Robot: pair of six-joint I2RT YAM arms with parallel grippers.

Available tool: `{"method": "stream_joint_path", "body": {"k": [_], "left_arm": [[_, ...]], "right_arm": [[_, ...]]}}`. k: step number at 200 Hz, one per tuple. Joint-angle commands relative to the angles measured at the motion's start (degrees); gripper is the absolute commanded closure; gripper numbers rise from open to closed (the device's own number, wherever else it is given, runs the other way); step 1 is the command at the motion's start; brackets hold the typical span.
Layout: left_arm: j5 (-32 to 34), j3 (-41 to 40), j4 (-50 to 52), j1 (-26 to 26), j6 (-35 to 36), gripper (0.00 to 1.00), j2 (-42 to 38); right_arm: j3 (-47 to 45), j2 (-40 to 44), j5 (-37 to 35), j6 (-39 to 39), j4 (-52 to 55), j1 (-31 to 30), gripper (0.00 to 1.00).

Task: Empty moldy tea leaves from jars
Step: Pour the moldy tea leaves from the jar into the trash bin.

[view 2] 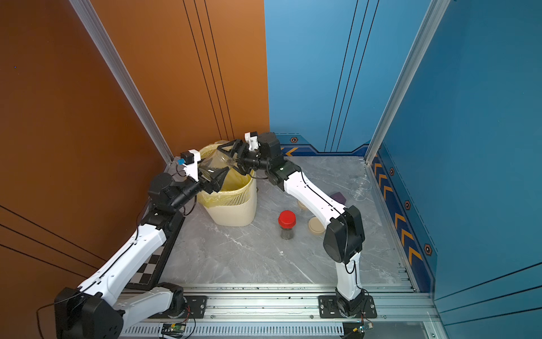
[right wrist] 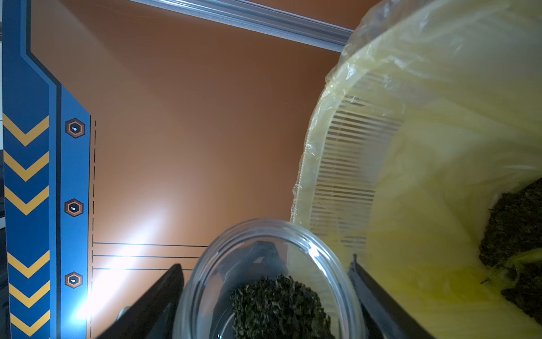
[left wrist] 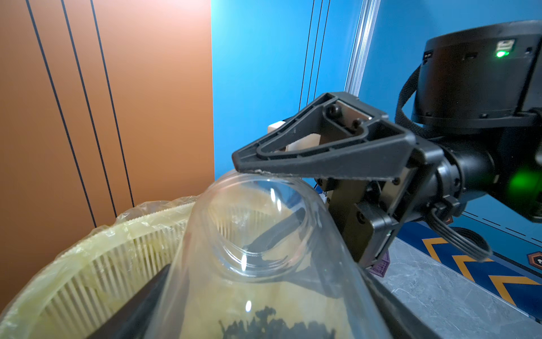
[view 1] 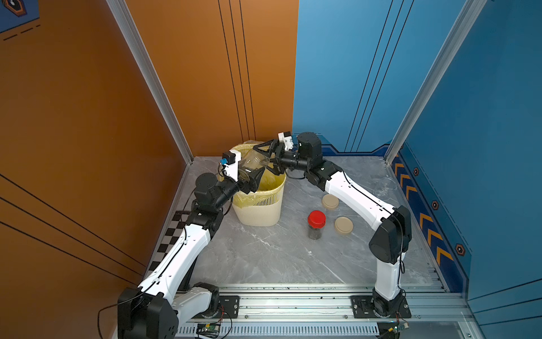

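Grey marbled tabletop [view 1: 264,258] fills a booth walled in orange and blue. Above the bin [view 1: 258,211], the right gripper [view 1: 261,158] has its fingers [right wrist: 378,305] pressed to either side of the open jar [right wrist: 264,243], and the left wrist view shows one of them lying flat along the glass. The left gripper [view 1: 247,173] reaches in from the opposite side of the bin, its fingers [left wrist: 143,308] flanking the same jar. They pinch the glass rather than merely stand beside it.

The jar hangs tilted over the bin's mouth with a clump of tea leaves [right wrist: 278,305] inside, not yet tipped out. Down in the bin's yellow bag [right wrist: 425,176] lies a dark heap of dumped leaves [right wrist: 519,232].

Near the bin stands the red-lidded jar [view 1: 316,226], closed, with dark leaves inside. Just beyond it from the bin, a beige lid [view 1: 330,202] and a second beige lid [view 1: 343,225] lie loose. Farthest from the bin, by the blue wall, rests a clear jar [view 1: 386,185] that looks empty.

By my reading, one jar is emptied, the second is unlidded and waiting to be poured, and the third has yet to be opened.
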State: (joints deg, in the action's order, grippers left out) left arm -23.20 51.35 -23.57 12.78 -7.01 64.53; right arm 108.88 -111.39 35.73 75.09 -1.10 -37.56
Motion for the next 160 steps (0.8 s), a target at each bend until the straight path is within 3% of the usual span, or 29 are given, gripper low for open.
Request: {"method": "stream_joint_path", "body": {"k": [1, 19, 47, 66, 123, 160], "left_arm": [[-2.18, -0.73, -1.83, -0.69, -1.91, 0.39, -0.1], [-2.76, -0.55, -1.83, -1.0, -2.56, 0.48, -0.28], [-3.22, -0.4, -1.87, -1.36, -3.08, 0.49, -0.77], [-3.24, -0.39, -1.83, -1.7, -3.43, 0.51, -0.99], [-2.31, 0.71, -1.83, -2.16, -4.07, 0.53, -0.89], [-2.08, 0.91, -1.83, -2.49, -4.5, 0.54, -0.89]], "right_arm": [[0.17, 3.03, 0.05, 0.84, -4.87, -0.41, 0.6], [0.02, 2.92, 0.44, 1.09, -5.02, -0.41, 0.59], [-0.6, 2.75, 0.89, 1.87, -5.83, -0.41, 0.55], [-0.77, 2.5, 1.32, 2.42, -5.98, -0.42, 0.47], [-0.85, 2.6, 1.98, 2.61, -3.07, -0.58, 0.08], [-0.84, 2.76, 2.16, 2.34, -2.41, -0.56, 0.0]]}}
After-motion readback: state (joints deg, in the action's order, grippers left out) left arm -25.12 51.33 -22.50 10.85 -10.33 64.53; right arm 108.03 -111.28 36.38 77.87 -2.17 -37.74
